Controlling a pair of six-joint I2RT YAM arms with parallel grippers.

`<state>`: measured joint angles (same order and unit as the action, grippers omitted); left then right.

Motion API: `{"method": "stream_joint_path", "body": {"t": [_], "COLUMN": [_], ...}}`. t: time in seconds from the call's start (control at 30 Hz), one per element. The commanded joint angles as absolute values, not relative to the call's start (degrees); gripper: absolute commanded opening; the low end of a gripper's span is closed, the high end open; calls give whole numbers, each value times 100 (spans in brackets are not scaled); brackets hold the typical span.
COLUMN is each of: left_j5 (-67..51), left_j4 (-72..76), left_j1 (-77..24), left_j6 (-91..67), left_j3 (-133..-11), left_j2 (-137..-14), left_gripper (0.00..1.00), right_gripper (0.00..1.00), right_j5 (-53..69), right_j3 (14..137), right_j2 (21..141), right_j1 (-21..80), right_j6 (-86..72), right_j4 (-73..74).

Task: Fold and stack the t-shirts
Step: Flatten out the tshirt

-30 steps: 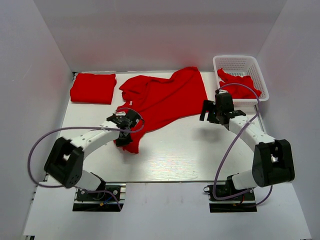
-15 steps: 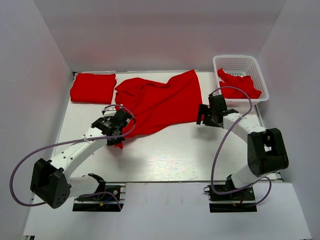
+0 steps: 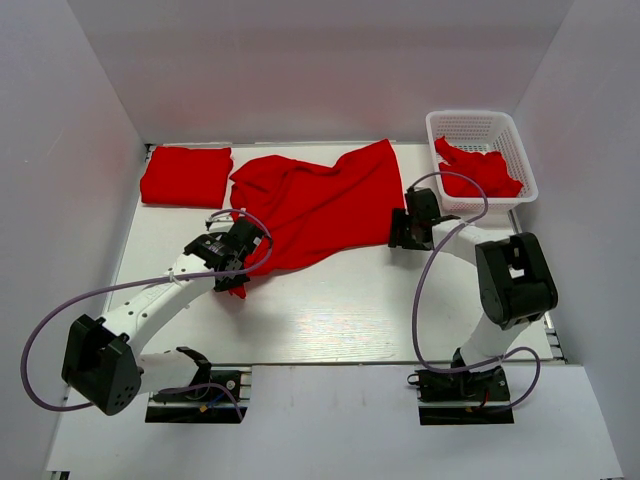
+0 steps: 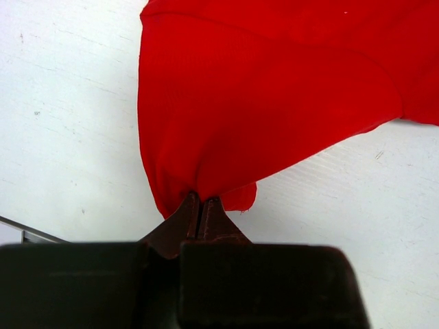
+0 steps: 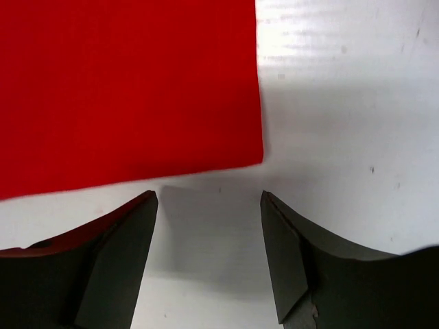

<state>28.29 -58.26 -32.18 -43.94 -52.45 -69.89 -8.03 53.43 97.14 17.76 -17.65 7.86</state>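
The t-shirt corner is located just ahead of the wide-open right claw; its far end is clamped by the left claw.

We can read no text, label, brand, number or sign anywhere in these views, neither on the shirts, the basket, the arms nor the desk.
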Motion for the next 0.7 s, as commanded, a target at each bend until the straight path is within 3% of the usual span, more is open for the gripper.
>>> {"method": "stream_joint_path", "body": {"t": [0.0,0.27,0.3,0.33,0.4,0.43,0.47,0.67], "left_j5": [2970,3023,3023,3023,3023,3023,3023,3226], "left_j4": [-5774,-5827,-5827,-5827,-5827,-5827,-5897,-6082], "left_j1": [-3199,-3199,-3199,-3199,-3199,-3199,-3199,-3199], "left_j6": [-4368,-4368,-4368,-4368,-4368,-4368,-4368,-4185], "left_j3": [-5221,-5273,-5273,-5273,-5273,-5343,-5422,-6142], "left_j2": [-6926,-6979,-6979,-6979,-7031,-7031,-7083,-6901], "left_gripper": [0,0,0,0,0,0,0,0], "right_gripper": [68,65,61,47,30,12,0,0], "right_j5": [-1028,-1336,-1336,-1345,-1257,-1213,-1117,-1028], "right_j3": [5642,6073,6073,6082,6160,6205,6249,6442], "right_j2": [9905,10406,10398,10389,10380,10397,10389,9636], "right_j1": [1793,1784,1793,1793,1793,1793,1784,1784], "right_j6": [-1784,-1811,-1784,-1793,-1775,-1767,-1767,-1538], "right_j4": [325,70,-104,-245,-272,-185,-132,623]}}
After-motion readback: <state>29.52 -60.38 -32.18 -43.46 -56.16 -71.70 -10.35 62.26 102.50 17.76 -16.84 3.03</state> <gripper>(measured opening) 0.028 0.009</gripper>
